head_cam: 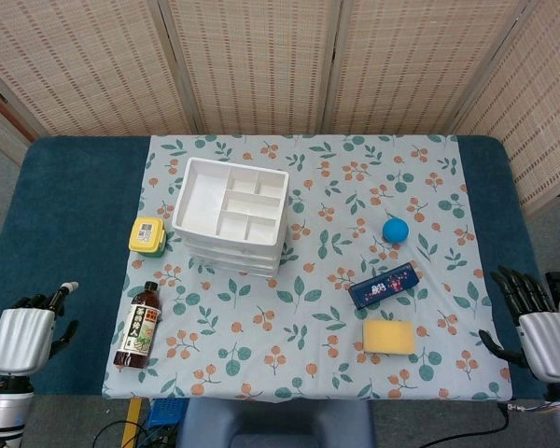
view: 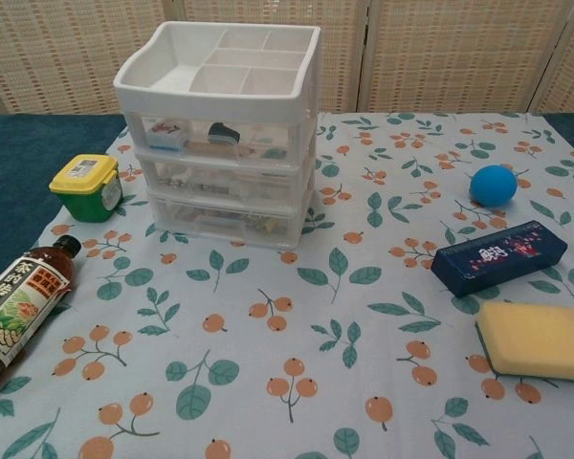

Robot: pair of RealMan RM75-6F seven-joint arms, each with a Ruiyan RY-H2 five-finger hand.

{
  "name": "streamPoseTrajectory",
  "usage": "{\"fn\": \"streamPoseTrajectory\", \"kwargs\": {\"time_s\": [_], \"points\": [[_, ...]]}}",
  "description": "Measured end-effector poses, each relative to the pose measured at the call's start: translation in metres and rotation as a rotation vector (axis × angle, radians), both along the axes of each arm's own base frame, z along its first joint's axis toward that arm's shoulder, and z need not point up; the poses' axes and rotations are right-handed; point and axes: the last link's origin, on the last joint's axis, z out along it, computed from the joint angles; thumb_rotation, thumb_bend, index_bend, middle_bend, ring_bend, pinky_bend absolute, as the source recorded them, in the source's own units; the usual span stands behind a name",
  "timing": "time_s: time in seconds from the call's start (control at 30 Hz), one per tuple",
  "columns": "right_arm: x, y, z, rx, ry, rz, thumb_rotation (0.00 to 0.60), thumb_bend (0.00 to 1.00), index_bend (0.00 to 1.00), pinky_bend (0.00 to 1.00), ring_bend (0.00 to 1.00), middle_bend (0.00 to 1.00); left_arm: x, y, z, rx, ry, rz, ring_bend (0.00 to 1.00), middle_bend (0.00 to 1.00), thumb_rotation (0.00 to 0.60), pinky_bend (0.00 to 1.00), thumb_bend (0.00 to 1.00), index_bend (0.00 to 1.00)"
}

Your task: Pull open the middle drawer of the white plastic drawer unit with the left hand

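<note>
The white plastic drawer unit (head_cam: 231, 217) (view: 221, 134) stands left of centre on the floral cloth, with a divided tray on top and three stacked drawers facing me. Its middle drawer (view: 224, 182) is shut flush, small items showing through its clear front. My left hand (head_cam: 30, 331) hovers at the table's near left edge, well away from the unit, fingers apart and holding nothing. At the near right edge my right hand (head_cam: 535, 322) is likewise spread and empty. Neither hand shows in the chest view.
A yellow-lidded green tub (head_cam: 147, 236) (view: 86, 186) sits just left of the unit. A sauce bottle (head_cam: 137, 324) (view: 19, 304) lies at the near left. To the right are a blue ball (head_cam: 395, 230) (view: 493, 185), a dark blue box (head_cam: 384, 285) (view: 497, 255) and a yellow sponge (head_cam: 389, 337) (view: 540, 339).
</note>
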Motion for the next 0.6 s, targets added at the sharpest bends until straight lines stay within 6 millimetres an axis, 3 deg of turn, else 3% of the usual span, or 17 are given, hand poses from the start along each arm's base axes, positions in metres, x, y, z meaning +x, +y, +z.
{"fn": "streamPoseTrajectory", "kwargs": {"time_s": [0.23,0.43,0.6], "points": [[0.001,-0.001,0.001,-0.007,-0.009,-0.006,0.600,0.29,0.00,0.00,0.00,0.00,0.002,0.001,-0.003,-0.032,-0.002,0.014,0.51,0.57,0.600,0.55,0.28,0.28],[0.003,-0.003,0.005,-0.016,-0.042,-0.008,0.600,0.29,0.00,0.00,0.00,0.01,0.011,0.004,-0.007,-0.098,-0.156,0.025,0.52,0.57,0.600,0.56,0.28,0.28],[0.007,-0.007,0.015,-0.055,-0.047,0.007,0.600,0.28,0.00,0.00,0.00,0.00,0.027,0.013,-0.017,-0.191,-0.381,0.023,0.56,0.58,0.600,0.74,0.28,0.30]]}}
